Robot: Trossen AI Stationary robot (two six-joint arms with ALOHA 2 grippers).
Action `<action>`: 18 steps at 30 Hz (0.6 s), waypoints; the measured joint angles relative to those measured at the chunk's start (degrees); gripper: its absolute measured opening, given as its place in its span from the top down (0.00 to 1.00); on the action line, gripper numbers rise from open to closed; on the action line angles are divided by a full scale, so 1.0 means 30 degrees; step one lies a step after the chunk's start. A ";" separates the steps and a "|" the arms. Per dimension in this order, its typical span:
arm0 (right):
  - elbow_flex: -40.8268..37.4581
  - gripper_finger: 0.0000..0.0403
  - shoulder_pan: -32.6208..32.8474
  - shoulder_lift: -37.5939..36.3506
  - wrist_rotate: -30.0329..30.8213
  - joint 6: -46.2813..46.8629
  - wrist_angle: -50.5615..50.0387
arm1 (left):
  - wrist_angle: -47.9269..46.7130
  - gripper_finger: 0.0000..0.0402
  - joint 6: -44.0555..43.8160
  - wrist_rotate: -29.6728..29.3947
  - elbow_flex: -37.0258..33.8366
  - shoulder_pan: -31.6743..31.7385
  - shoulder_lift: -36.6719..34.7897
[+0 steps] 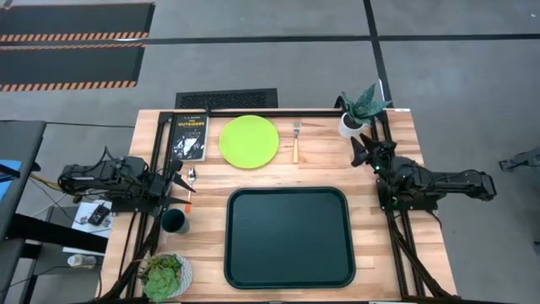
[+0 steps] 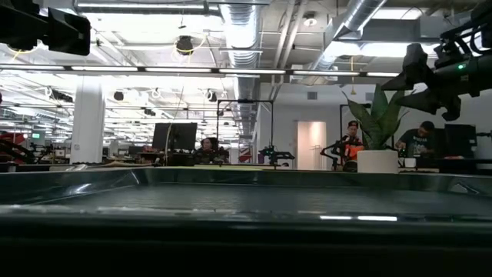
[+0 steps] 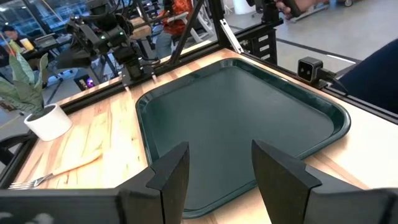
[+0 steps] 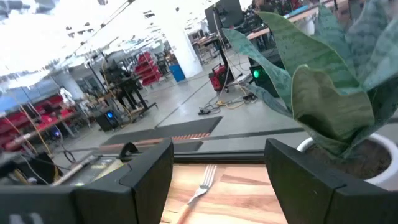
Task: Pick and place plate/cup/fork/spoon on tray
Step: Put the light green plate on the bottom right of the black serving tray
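The dark green tray (image 1: 287, 238) lies at the table's near middle and fills the left wrist view (image 3: 242, 106). The lime-green plate (image 1: 249, 140) and the fork (image 1: 296, 142) lie flat beyond it; the fork also shows in the right wrist view (image 4: 199, 190). The teal cup (image 1: 175, 220) stands left of the tray. The spoon (image 1: 191, 177) lies by my left gripper (image 1: 179, 179), which is open and empty (image 3: 217, 162) at the table's left. My right gripper (image 1: 363, 150) is open and empty (image 4: 217, 162) at the right, near the white pot.
A black book (image 1: 189, 135) lies at the far left. A white pot with a plant (image 1: 353, 122) stands at the far right, close to my right gripper. A second potted plant (image 1: 166, 274) stands at the near left corner. People sit in the room behind (image 2: 352, 142).
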 joint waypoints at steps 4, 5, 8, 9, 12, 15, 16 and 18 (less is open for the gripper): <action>0.0000 0.32 0.0000 0.0000 -0.0007 0.0382 0.0052 | 0.0000 0.59 0.0000 0.0000 0.0000 0.0000 0.0004; 0.0002 0.32 0.0000 0.0000 -0.0007 0.0382 0.0043 | 0.0000 0.59 -0.0015 -0.0007 0.0000 0.0000 0.0007; 0.0006 0.32 0.0000 0.0000 0.0001 0.0151 -0.0090 | 0.0000 0.59 0.0087 -0.0029 0.0000 0.0000 0.0000; 0.0005 0.32 0.0000 0.0000 0.0000 0.0149 -0.0127 | 0.0000 0.59 0.0129 -0.0029 0.0000 0.0000 0.0007; 0.0000 0.32 0.0000 0.0000 0.0000 0.0142 -0.0191 | 0.0012 0.59 0.0091 -0.0149 0.0000 0.0000 0.0007; 0.0000 0.32 0.0000 0.0000 0.0000 0.0127 -0.0225 | 0.0015 0.59 0.0080 -0.0146 0.0000 0.0000 0.0007; 0.0006 0.32 0.0000 0.0000 0.0000 0.0120 -0.0239 | 0.0015 0.59 0.0080 -0.0159 0.0000 0.0000 0.0007; 0.0000 0.32 0.0000 0.0000 0.0000 0.0098 -0.0247 | 0.0040 0.59 -0.0036 -0.0540 0.0000 0.0000 0.0000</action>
